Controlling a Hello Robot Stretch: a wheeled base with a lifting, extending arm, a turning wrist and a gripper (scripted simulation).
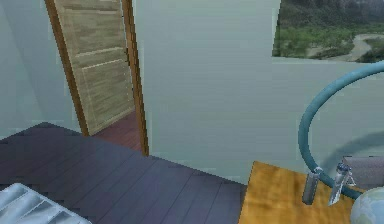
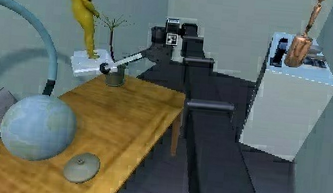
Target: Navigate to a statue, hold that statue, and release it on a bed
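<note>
Nearest, the arm (image 2: pixel 213 149) runs out alongside the table (image 2: pixel 138 117). Its fingers (image 2: pixel 127 60) end by a plant (image 2: pixel 114 76). The gripper (image 2: pixel 115 67) holds the statue, but how the fingers are set, I can't tell. The yellow statue (image 2: pixel 82 17) stands at their eleven o'clock, held clear of the table. This looks like the carrying step. Next the fingers must take the statue to the bed and release it there.

Statue: I see a mustard-yellow standing figure (image 2: pixel 81 15) at the upper left of the arm side view.
Pose: upright, its top cut off by the frame's upper edge.
Support: its pale flat slab (image 2: pixel 85 63) is held up at the gripper's fingertips, off the wooden bench (image 2: pixel 133 112).
Possible bed: a rumpled grey surface (image 1: pixel 25 205) fills the forward view's lower left corner; I cannot tell what it is.
</note>
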